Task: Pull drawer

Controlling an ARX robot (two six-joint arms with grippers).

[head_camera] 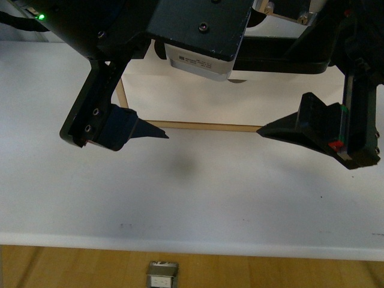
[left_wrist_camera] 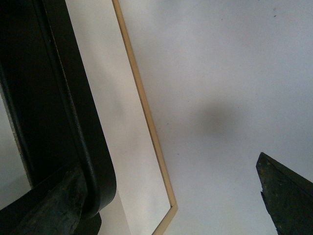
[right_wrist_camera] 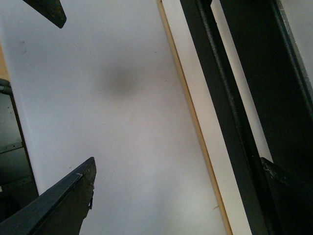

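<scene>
The drawer (head_camera: 198, 99) shows as a white panel edged by a thin light-wood strip (head_camera: 204, 125) at the back of the white table. Its long black bar handle (left_wrist_camera: 73, 122) (right_wrist_camera: 222, 112) runs parallel to that strip. My left gripper (left_wrist_camera: 166, 205) is open and straddles the wood strip's corner. One finger (left_wrist_camera: 49, 210) lies by the black bar, the other finger (left_wrist_camera: 286, 196) over bare table. My right gripper (right_wrist_camera: 173, 196) is open too, one finger (right_wrist_camera: 58, 203) over the table and one (right_wrist_camera: 288, 188) beside the bar. Neither holds anything.
The white tabletop (head_camera: 192, 198) stretches toward me to its front edge. Beyond that edge lie a wooden floor (head_camera: 72, 267) and a small metal floor box (head_camera: 163, 276). The near fingertips of both grippers (head_camera: 153, 132) (head_camera: 273, 129) point at each other with a gap between.
</scene>
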